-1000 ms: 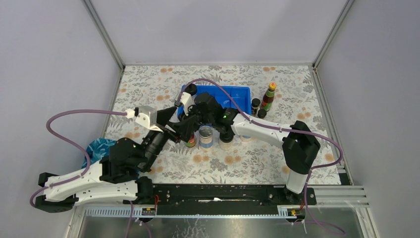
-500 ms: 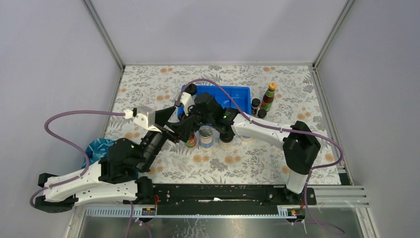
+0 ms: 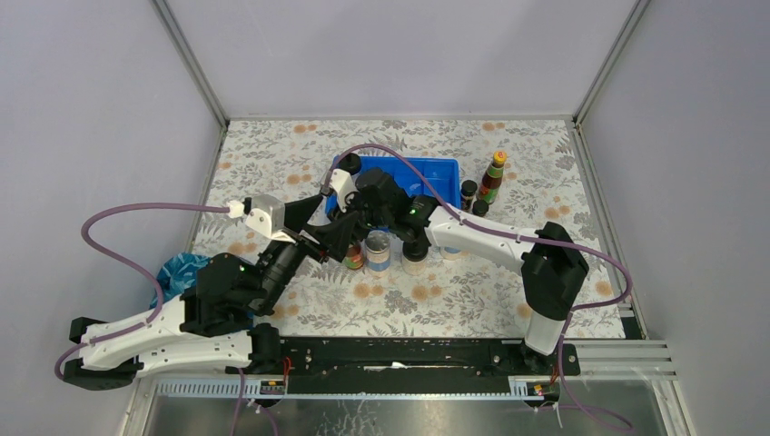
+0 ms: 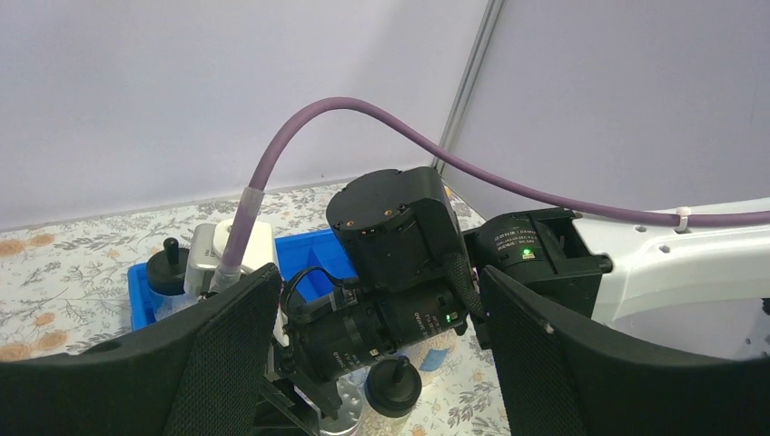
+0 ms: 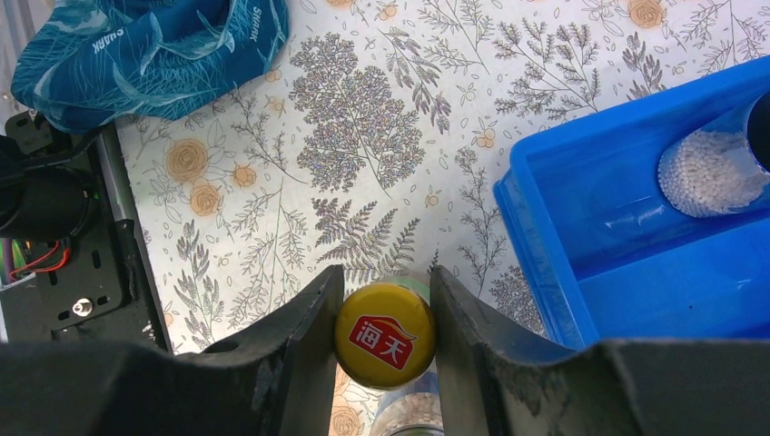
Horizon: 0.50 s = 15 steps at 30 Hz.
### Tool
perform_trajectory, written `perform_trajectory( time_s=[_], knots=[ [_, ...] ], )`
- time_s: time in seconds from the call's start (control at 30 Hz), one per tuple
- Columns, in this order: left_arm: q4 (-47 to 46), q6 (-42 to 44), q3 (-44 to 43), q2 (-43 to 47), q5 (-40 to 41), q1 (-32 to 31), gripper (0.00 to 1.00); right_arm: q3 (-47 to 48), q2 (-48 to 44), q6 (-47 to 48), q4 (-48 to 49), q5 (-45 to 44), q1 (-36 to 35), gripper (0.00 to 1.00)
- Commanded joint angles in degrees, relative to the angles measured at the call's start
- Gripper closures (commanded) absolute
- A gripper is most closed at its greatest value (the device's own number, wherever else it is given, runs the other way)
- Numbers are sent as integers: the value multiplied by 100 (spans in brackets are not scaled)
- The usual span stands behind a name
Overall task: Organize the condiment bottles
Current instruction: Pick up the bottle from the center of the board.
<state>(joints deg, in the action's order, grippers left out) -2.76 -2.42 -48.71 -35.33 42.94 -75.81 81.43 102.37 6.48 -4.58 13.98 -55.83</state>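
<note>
the left gripper [image 4: 381,363] hangs spread wide, holding nothing. just past it the right gripper [image 5: 384,304] pinches a yellow-capped bottle [image 5: 384,337], which stands on the table [image 3: 272,163] left of a silver-lidded jar [image 3: 378,251], just before the blue tray [image 3: 436,169]. 1 second bottle [image 3: 494,175] stands far right.

A yellow-capped bottle [image 5: 384,335] is clasped at its cap by the right pincer [image 5: 385,304]. A blue tray [image 5: 581,227] is seen nearby on the floral counter [image 5: 363,136], with a grain-filled clear bottle [image 5: 704,173] inside.
</note>
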Motion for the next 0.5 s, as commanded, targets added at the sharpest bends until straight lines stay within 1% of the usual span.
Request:
perform_trajectory(
  time_s=[0.0,0.47],
  knots=[
    [-60,162,-69,61,-57,-39,16,480,-406,149,171,-97,-42,100],
    [-62,195,-104,70,-75,-39,16,795,-338,186,77,-102,-42,100]
  ],
)
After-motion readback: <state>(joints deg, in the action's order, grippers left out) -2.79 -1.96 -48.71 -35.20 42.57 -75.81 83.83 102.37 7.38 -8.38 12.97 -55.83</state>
